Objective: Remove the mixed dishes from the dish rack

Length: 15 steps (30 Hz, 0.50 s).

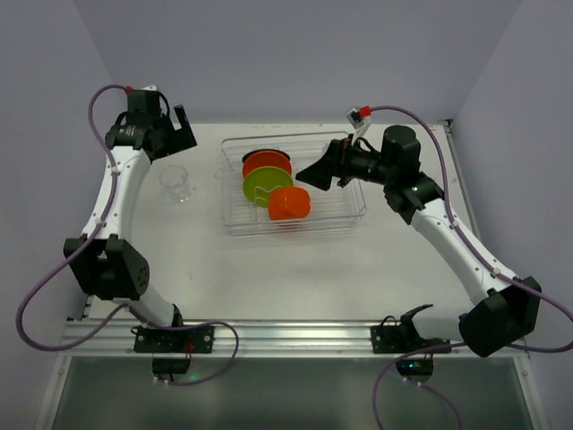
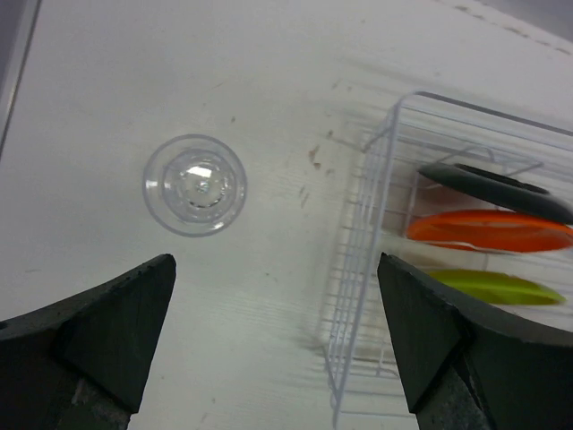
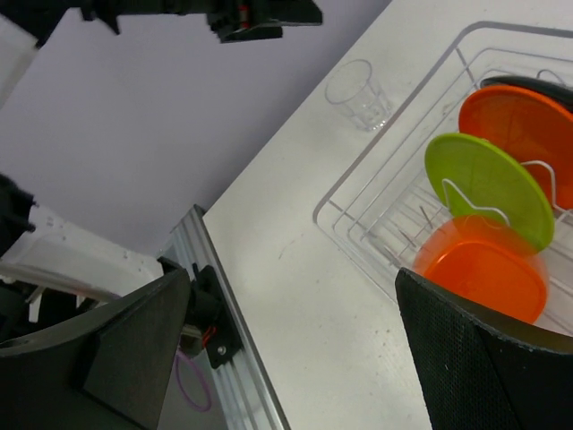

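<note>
The clear dish rack (image 1: 345, 213) stands mid-table. In its slots stand a black plate (image 2: 492, 183), an orange plate (image 1: 267, 162) and a lime green plate (image 1: 264, 184), with an orange cup (image 1: 289, 204) lying in front of them. One clear glass cup (image 1: 176, 184) stands upright on the table left of the rack; it also shows in the left wrist view (image 2: 194, 184). My left gripper (image 1: 182, 133) is open and empty, held above the table behind the glass. My right gripper (image 1: 315, 170) is open and empty, above the rack's right half, right of the plates.
The right wrist view shows the rack's near-left corner (image 3: 351, 238), the green plate (image 3: 483, 184), the orange cup (image 3: 483, 269) and the glass (image 3: 360, 95). An aluminium rail (image 1: 286, 333) runs along the table's near edge. Walls close in on three sides.
</note>
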Each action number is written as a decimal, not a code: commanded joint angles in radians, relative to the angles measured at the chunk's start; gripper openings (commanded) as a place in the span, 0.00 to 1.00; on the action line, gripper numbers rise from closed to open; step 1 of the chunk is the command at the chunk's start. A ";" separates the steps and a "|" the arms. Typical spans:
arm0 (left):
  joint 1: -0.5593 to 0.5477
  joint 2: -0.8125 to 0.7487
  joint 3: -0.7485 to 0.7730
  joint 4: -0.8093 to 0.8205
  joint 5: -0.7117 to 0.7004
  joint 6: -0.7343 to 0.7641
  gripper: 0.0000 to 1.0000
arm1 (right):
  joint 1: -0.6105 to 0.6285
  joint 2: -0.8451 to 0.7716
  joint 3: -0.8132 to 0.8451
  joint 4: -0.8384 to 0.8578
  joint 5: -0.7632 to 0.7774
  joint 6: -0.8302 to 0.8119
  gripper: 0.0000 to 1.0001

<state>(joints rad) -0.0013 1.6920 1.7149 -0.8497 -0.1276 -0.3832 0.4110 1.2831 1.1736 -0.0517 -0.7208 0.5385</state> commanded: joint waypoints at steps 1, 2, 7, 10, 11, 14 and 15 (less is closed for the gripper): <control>0.001 -0.141 -0.081 0.130 0.173 -0.017 1.00 | -0.006 0.022 0.112 -0.114 0.073 -0.066 0.99; 0.001 -0.169 -0.104 0.150 0.196 -0.022 1.00 | -0.006 0.027 0.127 -0.149 0.089 -0.072 0.99; 0.001 -0.314 -0.244 0.244 0.327 -0.005 1.00 | -0.008 0.077 0.228 -0.276 0.193 -0.117 0.99; 0.001 -0.393 -0.328 0.288 0.391 0.023 1.00 | -0.006 0.117 0.303 -0.345 0.266 -0.143 0.99; 0.001 -0.414 -0.351 0.302 0.401 0.029 1.00 | -0.006 0.155 0.326 -0.396 0.324 -0.147 0.99; 0.001 -0.511 -0.441 0.365 0.387 0.032 1.00 | -0.008 0.238 0.455 -0.517 0.426 -0.163 0.99; 0.001 -0.558 -0.493 0.389 0.397 0.030 1.00 | -0.008 0.305 0.496 -0.549 0.446 -0.169 0.99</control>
<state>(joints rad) -0.0013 1.2243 1.2823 -0.5686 0.2047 -0.3790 0.4076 1.4918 1.5547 -0.4347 -0.4240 0.4107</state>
